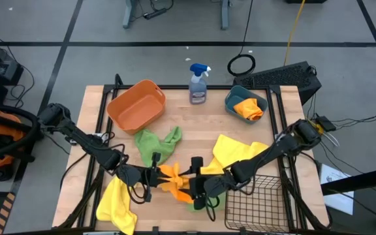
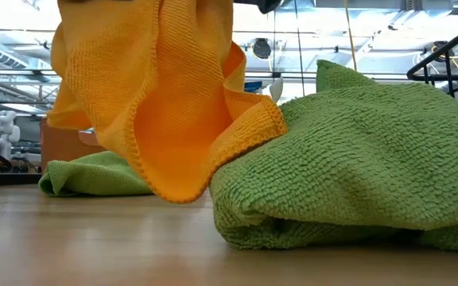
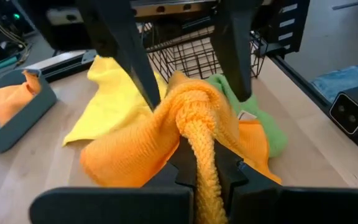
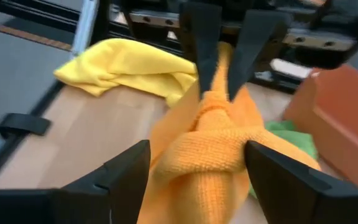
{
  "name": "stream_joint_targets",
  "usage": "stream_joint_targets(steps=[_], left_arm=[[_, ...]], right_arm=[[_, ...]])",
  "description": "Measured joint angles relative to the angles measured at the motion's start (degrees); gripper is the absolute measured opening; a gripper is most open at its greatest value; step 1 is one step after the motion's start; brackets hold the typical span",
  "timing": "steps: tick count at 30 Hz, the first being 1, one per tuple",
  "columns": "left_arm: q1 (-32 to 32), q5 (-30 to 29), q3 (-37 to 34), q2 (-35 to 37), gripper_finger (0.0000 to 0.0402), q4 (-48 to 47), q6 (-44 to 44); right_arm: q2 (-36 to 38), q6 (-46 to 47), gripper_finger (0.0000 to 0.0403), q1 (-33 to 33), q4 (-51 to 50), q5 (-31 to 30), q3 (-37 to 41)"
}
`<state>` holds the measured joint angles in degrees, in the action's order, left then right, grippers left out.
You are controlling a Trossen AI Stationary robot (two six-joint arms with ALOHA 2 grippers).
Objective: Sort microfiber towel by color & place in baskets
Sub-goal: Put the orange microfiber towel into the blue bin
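Orange towel (image 3: pixel 194 124) mid-handover, lifted over near-centre tabletop (image 1: pixel 96 104): left gripper (image 3: pixel 207 177) clamped on it, right gripper (image 4: pixel 197 171) spread apart around it. Next: right clamps, left releases, carry to far-right teal bin (image 1: pixel 235 98)

A robotics lab; wooden table (image 1: pixel 90 111) on grey floor (image 1: pixel 77 59); loose cables (image 1: pixel 243 64).

Blue-topped spray bottle (image 1: pixel 198 83) upright at table (image 1: pixel 96 111) far edge
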<state>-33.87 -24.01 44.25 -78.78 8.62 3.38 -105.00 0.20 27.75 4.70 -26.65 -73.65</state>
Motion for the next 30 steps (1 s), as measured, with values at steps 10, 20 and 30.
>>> stream_joint_targets(steps=[10, 20, 30], left_arm=[[0.1, 0.0, 0.0, 0.0, 0.0015, 2.9, 2.6], [0.1, 3.0, 0.1, 0.0, 0.0015, 4.5, 3.4], [0.1, 2.4, 0.1, 0.0, 0.0072, 9.7, 0.0]], right_arm=[[-4.1, 3.8, 0.0267, -3.0, 3.0, 2.2, 0.0], [-5.7, 0.0, 0.0140, -3.8, 7.3, 4.3, 0.0], [-5.7, -2.4, 0.0020, -3.7, 8.3, 4.1, 0.0]])
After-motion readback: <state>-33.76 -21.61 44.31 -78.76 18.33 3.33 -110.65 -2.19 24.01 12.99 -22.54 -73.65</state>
